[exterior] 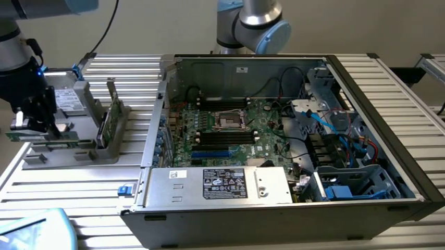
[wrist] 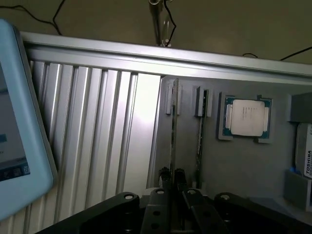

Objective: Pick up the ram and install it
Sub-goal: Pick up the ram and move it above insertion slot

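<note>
Clenching one ram (wrist: 173, 126) in the hand (wrist: 173, 176), second ram (wrist: 201, 131) beside it, one processor (wrist: 245, 117) on the tray (wrist: 234, 165)

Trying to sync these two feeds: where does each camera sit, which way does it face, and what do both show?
Exterior view: set high and apart, looking down into the open computer case, with the parts tray at the exterior view's left; the arm and its claw show above that tray.
Wrist view: on the wrist, looking along the claw at the ram standing in the tray, with the processor also on it.
Shared: the claw, the tray and the blue-framed tablet.
</note>
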You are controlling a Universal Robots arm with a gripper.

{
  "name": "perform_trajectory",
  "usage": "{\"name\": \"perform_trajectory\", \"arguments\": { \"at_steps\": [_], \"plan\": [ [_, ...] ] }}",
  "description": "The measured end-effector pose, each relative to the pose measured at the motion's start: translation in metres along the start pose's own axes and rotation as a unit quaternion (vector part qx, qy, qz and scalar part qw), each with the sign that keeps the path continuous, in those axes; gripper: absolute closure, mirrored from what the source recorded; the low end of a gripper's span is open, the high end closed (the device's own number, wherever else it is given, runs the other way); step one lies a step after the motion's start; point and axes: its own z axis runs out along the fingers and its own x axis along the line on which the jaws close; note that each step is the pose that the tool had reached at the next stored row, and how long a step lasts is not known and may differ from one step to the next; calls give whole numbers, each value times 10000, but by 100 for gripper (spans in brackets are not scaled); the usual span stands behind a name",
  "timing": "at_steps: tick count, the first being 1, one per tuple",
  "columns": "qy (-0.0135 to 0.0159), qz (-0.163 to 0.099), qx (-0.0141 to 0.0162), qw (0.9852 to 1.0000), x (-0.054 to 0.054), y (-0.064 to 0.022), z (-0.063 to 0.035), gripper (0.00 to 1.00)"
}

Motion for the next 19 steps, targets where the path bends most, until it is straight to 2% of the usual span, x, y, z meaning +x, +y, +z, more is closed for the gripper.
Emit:
{"name": "perform_trajectory", "arguments": {
  "at_steps": [8,19],
  "plan": [
    [0,2,0,10000,14,-110,-222,85],
    [0,2,0,10000,49,-387,-504,85]
  ]
}}
